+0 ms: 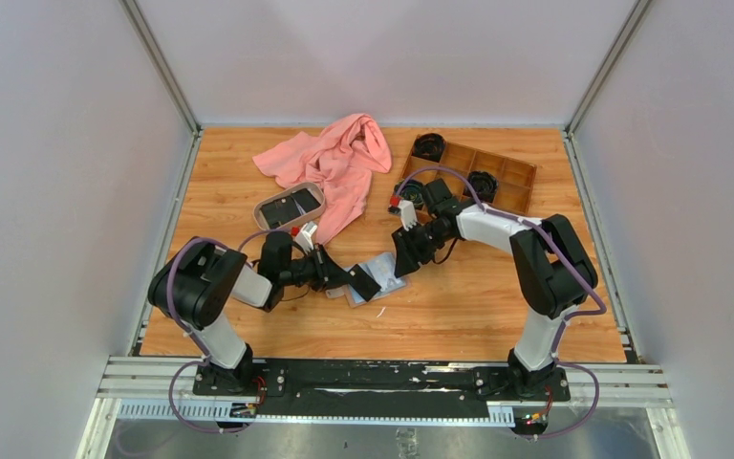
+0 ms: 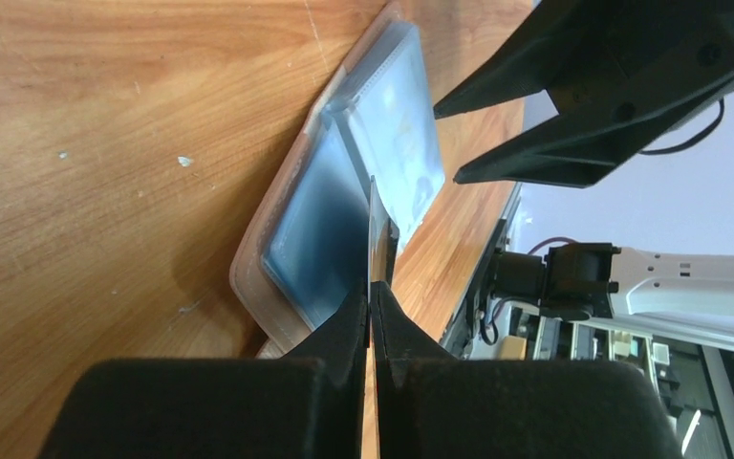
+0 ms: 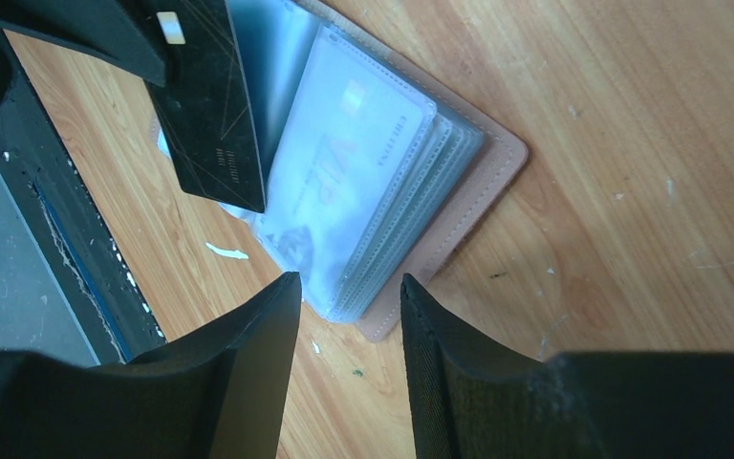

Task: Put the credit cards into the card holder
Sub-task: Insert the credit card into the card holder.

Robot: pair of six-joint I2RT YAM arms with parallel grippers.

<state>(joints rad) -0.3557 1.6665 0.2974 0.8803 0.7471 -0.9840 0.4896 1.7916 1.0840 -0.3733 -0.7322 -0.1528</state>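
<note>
Card holder [image 1: 382, 273]: open flat at mid-counter [image 1: 459, 306], clear pockets facing up.
Left gripper [image 2: 371, 287]: at 9 o'clock of holder, jaws clamped tight on black card [image 3: 212, 115]; card edge-on over the pocket stack, contact unclear.
Right gripper [image 3: 349, 282]: at 2 o'clock of holder, jaws about half apart, nothing held, poised above holder's corner.
Other cards [image 1: 289, 207]: dark, lying in oval tray [image 1: 319, 194], 10 o'clock of holder.
Pink cloth [image 1: 339, 163]: 12 o'clock of holder, just beside tray.
Wooden box [image 1: 511, 182]: 2 o'clock, well apart.

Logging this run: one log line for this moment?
left claw: shut on black card, at card holder | right claw: open, empty | card holder: open on table
</note>
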